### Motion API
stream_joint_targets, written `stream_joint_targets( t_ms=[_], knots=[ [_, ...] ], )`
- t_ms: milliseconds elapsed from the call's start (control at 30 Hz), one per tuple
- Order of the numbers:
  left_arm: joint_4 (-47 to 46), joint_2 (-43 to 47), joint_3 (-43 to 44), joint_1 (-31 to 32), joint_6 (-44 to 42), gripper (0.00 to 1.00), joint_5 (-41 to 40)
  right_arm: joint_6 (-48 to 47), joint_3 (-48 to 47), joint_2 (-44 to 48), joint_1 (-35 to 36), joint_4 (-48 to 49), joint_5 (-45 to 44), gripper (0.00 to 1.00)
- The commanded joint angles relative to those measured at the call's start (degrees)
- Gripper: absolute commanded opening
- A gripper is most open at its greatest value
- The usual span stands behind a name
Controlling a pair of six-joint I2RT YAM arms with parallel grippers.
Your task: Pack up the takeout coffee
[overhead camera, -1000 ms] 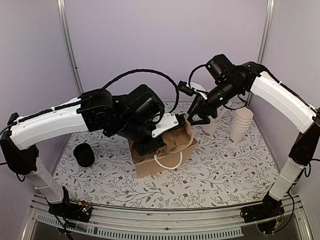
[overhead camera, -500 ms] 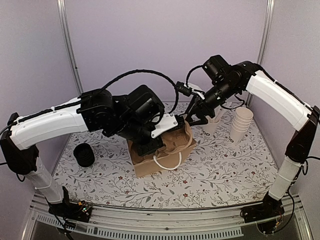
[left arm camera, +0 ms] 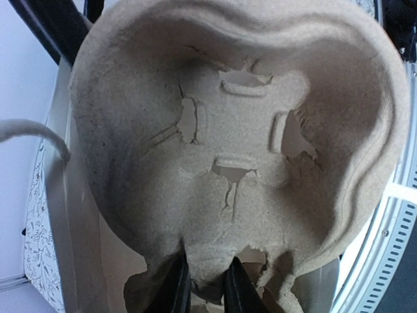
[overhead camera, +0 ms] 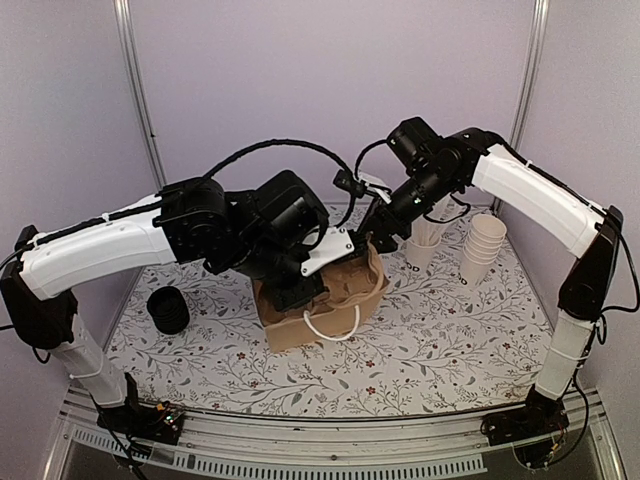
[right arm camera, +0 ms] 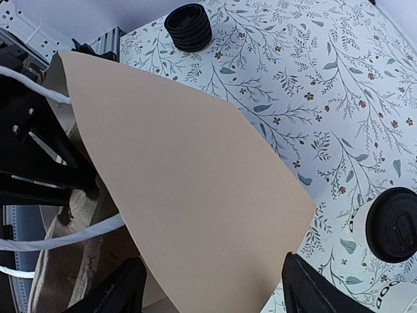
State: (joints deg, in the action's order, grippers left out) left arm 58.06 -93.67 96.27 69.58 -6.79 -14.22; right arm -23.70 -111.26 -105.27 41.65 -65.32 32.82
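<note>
Floral-printed surface beneath everything. At its middle, brown paper bag, mouth upward. Inside the bag, pulp cup carrier. From overhead only a slice of it visible behind the left arm. From the left wrist camera, moulded wells and torn slots plain, left jaws clamped on its near edge. To the right of the bag, stack of lidless white cups, and closer to the bag a white cup of straws. To the left of the bag, stack of black lids. Right jaws apart over the bag's far right corner, a bag wall filling the space between them in the right wrist camera; touching or not, cannot tell. Takeout coffee, white cup under a black lid, standing on the surface outside the bag and near it. Shown by the right wrist camera alone, not made out from overhead.
</note>
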Motion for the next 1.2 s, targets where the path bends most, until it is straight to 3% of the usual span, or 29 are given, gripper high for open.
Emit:
stream_joint_targets(
  t_ms=[0,867,1167],
  knots=[
    [1.0,-0.5,0.5,-0.3,1.1,0.17,-3.4,0.9,1.0,0.5,0.6,0.4,-6.1,0.75],
    [3.8,-2.6,1.3,-5.7,2.0,0.13,-6.0,-2.4,2.6,5.6,-1.5,-1.4,-6.7,0.75],
    [-1.4,1.0,4.1,-8.2,2.2,0.11,-0.1,-3.1,4.1,6.2,-1.6,-1.2,-8.2,0.75]
  ],
)
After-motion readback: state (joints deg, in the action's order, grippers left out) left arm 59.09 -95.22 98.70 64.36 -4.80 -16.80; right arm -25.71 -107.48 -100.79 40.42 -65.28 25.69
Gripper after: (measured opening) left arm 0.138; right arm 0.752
